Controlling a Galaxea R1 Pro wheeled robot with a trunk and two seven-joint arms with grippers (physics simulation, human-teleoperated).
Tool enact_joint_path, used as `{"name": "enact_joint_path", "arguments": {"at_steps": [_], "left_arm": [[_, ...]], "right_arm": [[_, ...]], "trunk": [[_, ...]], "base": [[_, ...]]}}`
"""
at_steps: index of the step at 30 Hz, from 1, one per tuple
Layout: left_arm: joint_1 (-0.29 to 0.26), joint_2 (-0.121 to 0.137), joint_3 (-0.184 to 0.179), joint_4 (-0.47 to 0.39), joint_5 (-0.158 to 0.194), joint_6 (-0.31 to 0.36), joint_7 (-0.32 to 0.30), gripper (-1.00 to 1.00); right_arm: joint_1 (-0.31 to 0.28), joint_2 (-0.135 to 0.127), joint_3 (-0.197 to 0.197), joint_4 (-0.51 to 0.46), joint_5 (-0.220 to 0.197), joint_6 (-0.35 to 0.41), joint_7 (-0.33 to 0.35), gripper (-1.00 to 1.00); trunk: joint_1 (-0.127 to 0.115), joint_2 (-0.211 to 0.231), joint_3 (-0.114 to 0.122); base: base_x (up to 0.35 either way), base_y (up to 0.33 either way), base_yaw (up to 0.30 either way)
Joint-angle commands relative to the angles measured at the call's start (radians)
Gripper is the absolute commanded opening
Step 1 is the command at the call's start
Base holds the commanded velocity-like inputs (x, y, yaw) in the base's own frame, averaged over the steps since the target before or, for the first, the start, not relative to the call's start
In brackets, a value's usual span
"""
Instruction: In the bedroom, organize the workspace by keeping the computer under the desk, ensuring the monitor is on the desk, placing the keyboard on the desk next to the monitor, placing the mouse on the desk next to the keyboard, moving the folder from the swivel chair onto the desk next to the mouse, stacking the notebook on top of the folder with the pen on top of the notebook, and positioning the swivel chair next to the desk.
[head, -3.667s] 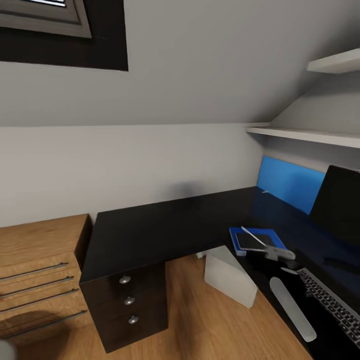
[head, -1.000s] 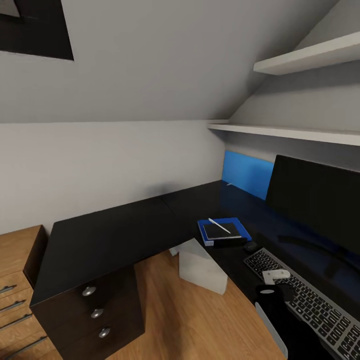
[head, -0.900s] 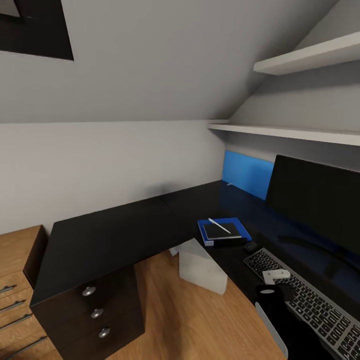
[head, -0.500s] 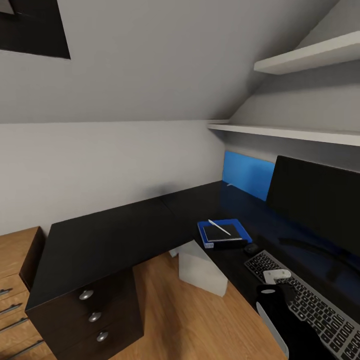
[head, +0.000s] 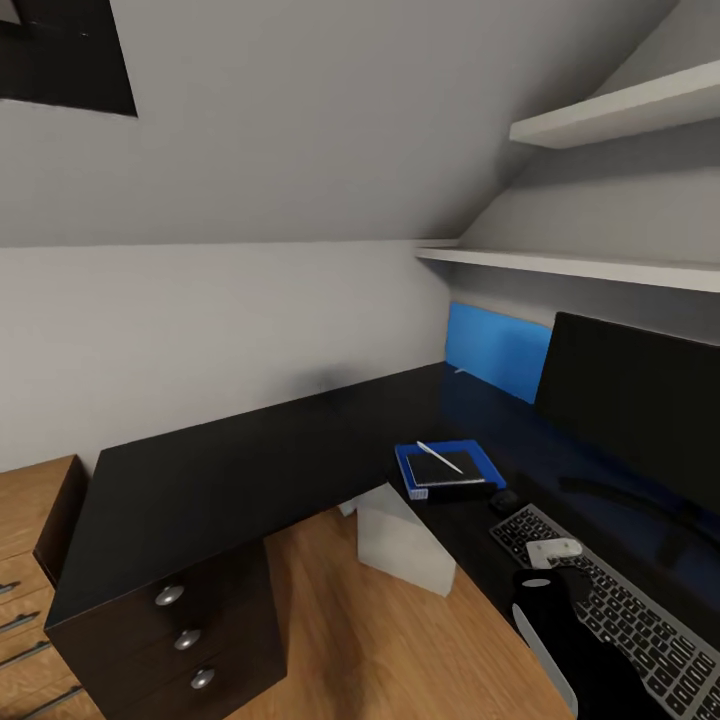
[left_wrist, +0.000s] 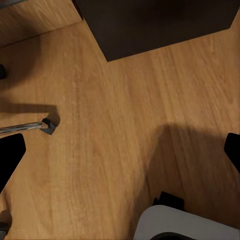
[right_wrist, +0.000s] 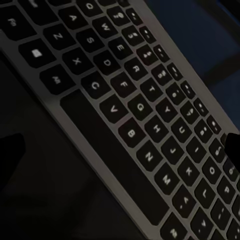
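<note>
Your head camera had swung toward the monitor wing of the large glossy black L-shaped desk, so more of that wing came into view; the things on it had not moved. The big black flat monitor stood at the desk's back edge, and the plain white-grey computer tower sat on the floor under the desk's inner corner. The long grey keyboard with black keys lay on the desk in front of the monitor.

The flat bright-blue folder lay on the desk near its inner corner, the thin dark notebook on top of it. The thin white-silver pen lay on the notebook, its long axis diagonal, one end toward the desk's inner corner and the other toward the keyboard. The small black mouse sat between folder and keyboard.

Your right gripper had pulled back from the stack and hung over the keyboard, fingers spread and empty. Your left gripper, also spread and empty, hung over the floor by the desk, where a chrome caster leg looked like the swivel chair's. I judged only the chair remained.
</note>
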Motion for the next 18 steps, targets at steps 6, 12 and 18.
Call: {"name": "enact_joint_path", "arguments": {"at_steps": [6, 12, 18], "left_arm": [[0.000, 0.002, -0.009, -0.002, 0.005, 0.000, 0.009, 1.00], [0.000, 0.003, -0.009, -0.002, 0.005, 0.000, 0.009, 1.00], [0.000, 0.004, -0.008, -0.002, 0.005, -0.001, 0.009, 1.00]], "right_arm": [[-0.001, -0.001, 0.005, -0.001, -0.010, 0.003, -0.010, 1.00], [-0.001, -0.002, 0.005, -0.001, -0.010, 0.003, -0.010, 1.00], [-0.001, -0.003, 0.004, -0.001, -0.010, 0.003, -0.010, 1.00]], "trunk": [[0.000, -0.001, -0.001], [0.000, -0.001, -0.001], [0.000, -0.001, -0.001]], "base": [[-0.112, -0.079, 0.000], [-0.042, -0.031, 0.000], [-0.004, -0.036, 0.000]]}}
